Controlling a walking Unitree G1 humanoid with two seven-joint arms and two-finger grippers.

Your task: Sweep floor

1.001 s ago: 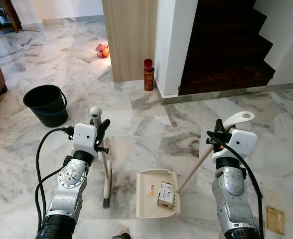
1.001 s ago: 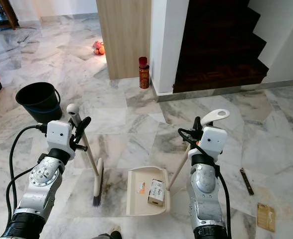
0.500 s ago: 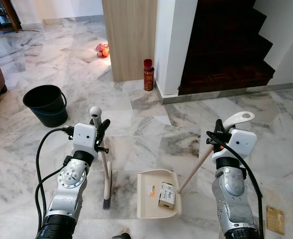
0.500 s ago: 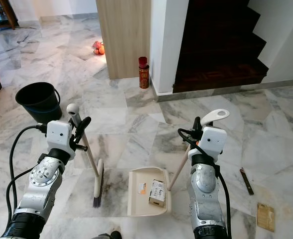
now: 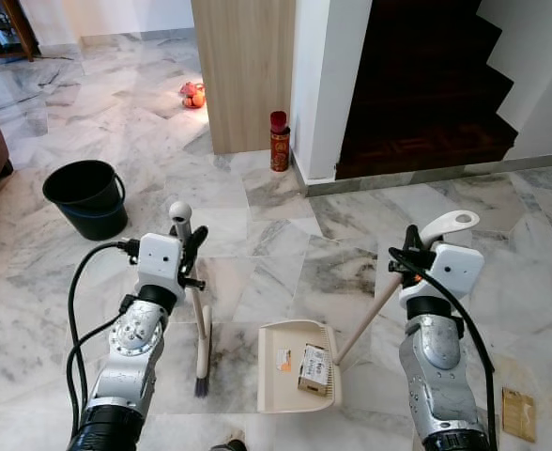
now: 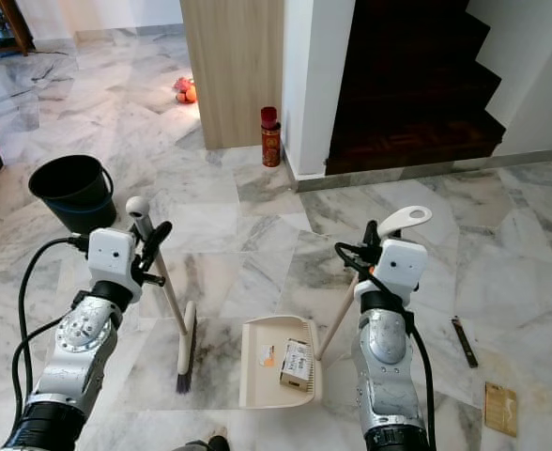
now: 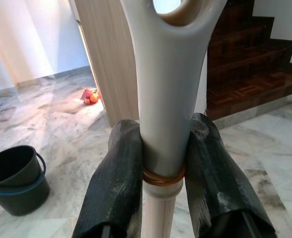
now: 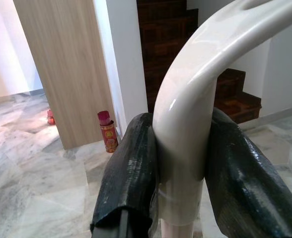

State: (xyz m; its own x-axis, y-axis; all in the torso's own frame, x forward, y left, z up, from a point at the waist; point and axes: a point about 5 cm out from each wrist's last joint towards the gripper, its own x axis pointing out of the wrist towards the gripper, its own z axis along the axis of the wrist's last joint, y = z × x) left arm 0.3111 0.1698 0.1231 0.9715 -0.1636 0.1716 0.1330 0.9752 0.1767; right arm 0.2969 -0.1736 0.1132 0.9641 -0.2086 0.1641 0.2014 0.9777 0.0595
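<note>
Landmark: I'm placing everything off the dustpan (image 5: 295, 366), cream coloured, sitting flat on the marble floor (image 5: 276, 235) right in front of me.
Left gripper (image 7: 158, 163): fingers (image 7: 113, 183) clamped on the broom (image 5: 199, 319) handle, one pad on each side, just under the looped grip end.
Broom: stands close to upright just left of the dustpan, bristles down on the floor, near the pan's left edge but not touching as far as I can see.
Right gripper (image 8: 181, 163): fingers (image 8: 131, 173) squeezed on the dustpan handle (image 5: 375, 310), right below its curved top loop; the stick slants down-left from there to the middle of the pan's right side.
In the dustpan: a small printed box (image 5: 314, 366) lying in the right half.
Bucket (image 5: 86, 197): dark, well off to the far left of the dustpan.
Red can (image 5: 280, 141): well beyond the dustpan, by the white pillar at the foot of the stairs (image 5: 426, 94).
Brown card (image 5: 518, 413): flat on the floor, well right of the dustpan.
</note>
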